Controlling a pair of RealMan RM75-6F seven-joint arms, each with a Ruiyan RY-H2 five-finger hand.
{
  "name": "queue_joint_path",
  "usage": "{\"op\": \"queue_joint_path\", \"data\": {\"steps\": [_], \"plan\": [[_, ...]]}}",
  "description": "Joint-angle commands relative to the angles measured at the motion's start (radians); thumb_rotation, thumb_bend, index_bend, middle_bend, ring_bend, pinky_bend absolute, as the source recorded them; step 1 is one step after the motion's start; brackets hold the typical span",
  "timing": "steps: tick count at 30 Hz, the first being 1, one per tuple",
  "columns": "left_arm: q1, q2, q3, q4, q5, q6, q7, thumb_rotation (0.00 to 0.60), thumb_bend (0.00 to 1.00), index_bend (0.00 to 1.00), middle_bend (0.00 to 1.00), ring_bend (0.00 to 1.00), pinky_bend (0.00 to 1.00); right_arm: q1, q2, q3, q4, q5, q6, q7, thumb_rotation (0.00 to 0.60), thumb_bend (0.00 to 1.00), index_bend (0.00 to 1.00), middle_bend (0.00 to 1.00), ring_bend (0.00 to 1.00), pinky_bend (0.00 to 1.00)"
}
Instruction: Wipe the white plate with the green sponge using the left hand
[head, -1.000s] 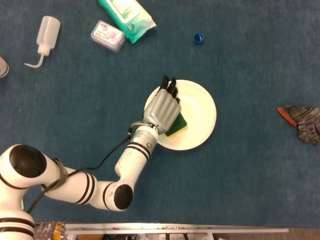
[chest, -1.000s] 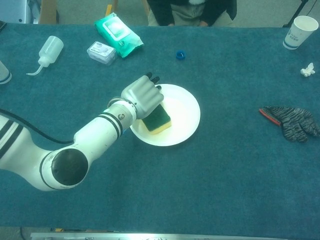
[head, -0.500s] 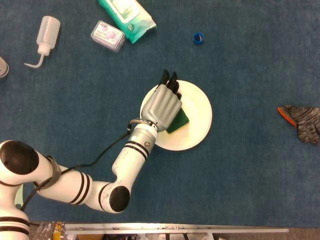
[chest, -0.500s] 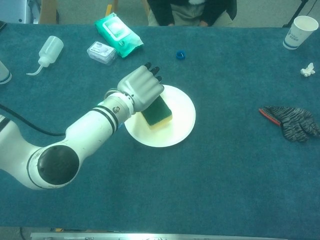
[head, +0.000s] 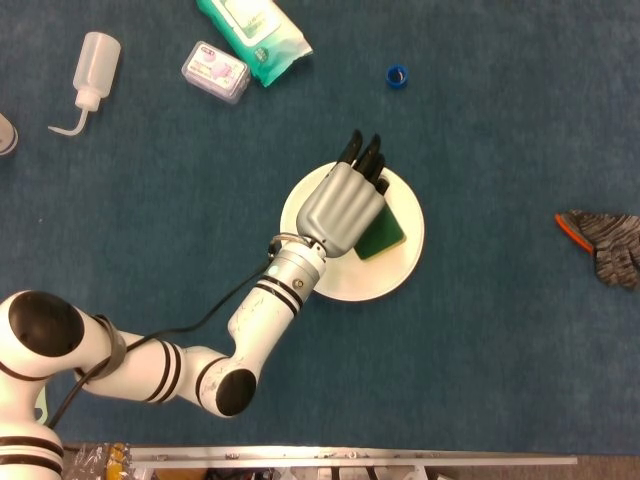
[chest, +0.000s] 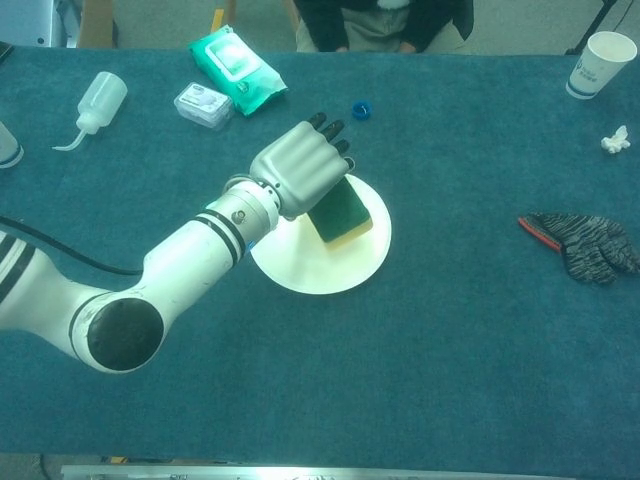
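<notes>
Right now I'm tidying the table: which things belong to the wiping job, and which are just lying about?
In use: left hand, sponge, plate.

Lying about: squeeze bottle, wipes pack, small box, blue cap, glove, paper cup.

Even, bright overhead light floods both views. The white plate glows almost blown out in the head view, its surface detail washed away. Only a soft, thin shadow hugs the left hand beside that plate. The chest view carries a greenish cast and looks slightly softer; no motion blur shows.
</notes>
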Motion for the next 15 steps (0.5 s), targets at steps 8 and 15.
{"op": "queue_joint_path", "data": {"steps": [8, 15], "plan": [[0.042, -0.011, -0.006, 0.084, 0.103, -0.029, -0.09, 0.6, 0.33, 0.57, 0.17, 0.01, 0.07, 0.001, -0.002, 0.001, 0.0, 0.001, -0.001, -0.003, 0.6, 0.39, 0.39, 0.39, 0.24, 0.45], [0.05, 0.023, 0.014, 0.037, 0.026, -0.012, 0.075, 0.6, 0.33, 0.57, 0.17, 0.01, 0.07, 0.002, -0.004, -0.001, 0.0, -0.002, -0.002, -0.003, 0.6, 0.39, 0.39, 0.39, 0.24, 0.45]]}}
